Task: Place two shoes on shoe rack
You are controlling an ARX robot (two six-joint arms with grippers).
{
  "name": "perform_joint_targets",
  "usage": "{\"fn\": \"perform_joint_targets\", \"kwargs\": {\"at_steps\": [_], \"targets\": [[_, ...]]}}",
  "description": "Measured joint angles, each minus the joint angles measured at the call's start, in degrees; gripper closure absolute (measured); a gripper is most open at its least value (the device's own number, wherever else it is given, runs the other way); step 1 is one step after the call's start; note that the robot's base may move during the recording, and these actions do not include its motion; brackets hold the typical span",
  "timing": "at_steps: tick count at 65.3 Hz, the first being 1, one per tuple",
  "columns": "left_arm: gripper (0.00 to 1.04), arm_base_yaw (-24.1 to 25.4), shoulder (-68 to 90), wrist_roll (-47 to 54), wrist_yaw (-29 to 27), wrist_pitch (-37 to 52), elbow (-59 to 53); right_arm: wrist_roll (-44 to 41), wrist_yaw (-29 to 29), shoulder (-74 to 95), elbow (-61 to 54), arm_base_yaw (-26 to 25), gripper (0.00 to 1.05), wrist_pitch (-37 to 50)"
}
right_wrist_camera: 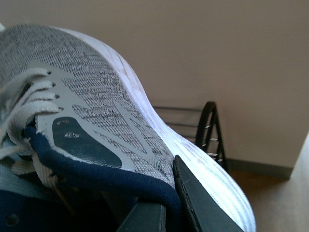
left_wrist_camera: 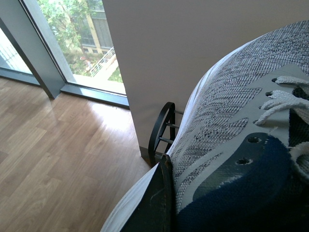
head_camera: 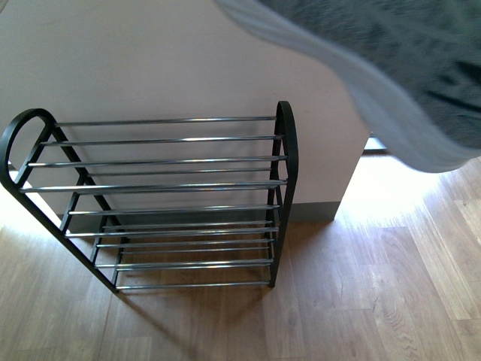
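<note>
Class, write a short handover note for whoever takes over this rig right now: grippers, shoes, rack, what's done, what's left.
Left gripper: shut on a grey sneaker, held in the air.
Right gripper: shut on the other sneaker, also raised.
Shoe rack: on the wood floor against the wall, no shoe on it.
Done: both sneakers picked up. Left: set both on the rack.

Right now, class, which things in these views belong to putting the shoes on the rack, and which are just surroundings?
Part of the job:
shoe rack
first grey sneaker, left wrist view
second grey sneaker, right wrist view

Just surroundings:
wooden floor
wall
window
</note>
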Motion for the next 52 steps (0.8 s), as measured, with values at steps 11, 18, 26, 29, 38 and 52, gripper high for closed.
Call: {"fn": "perform_joint_targets", "kwargs": {"at_steps": [11,18,26,29,38,52], "targets": [[1.03,0.0,0.0,0.0,-0.26,0.0,0.0,9.92,12.63,16.85,10.78,9.09,1.03,-2.62],[1.03,0.0,0.0,0.0,-0.15,0.0,0.0,17.05,18.56,27.08,18.6,12.74,1.03,-5.33],[1.03,0.0,0.0,0.0,-0.04,0.0,0.0,23.17,23.85,37.09,27.91,15.41,1.03,-9.27],[1.03,0.0,0.0,0.02,-0.09,0.0,0.0,25.31,25.46,41.22,32.2,16.02,1.03,-11.37],[1.03,0.0,0.0,0.0,-0.17,0.0,0.0,30.21,30.51,50.47,42.47,16.52,1.03,-16.9],[1.03,0.0,0.0,0.0,-0.17,0.0,0.0,36.11,40.0,62.88,56.94,14.6,1.03,-23.47]]}}
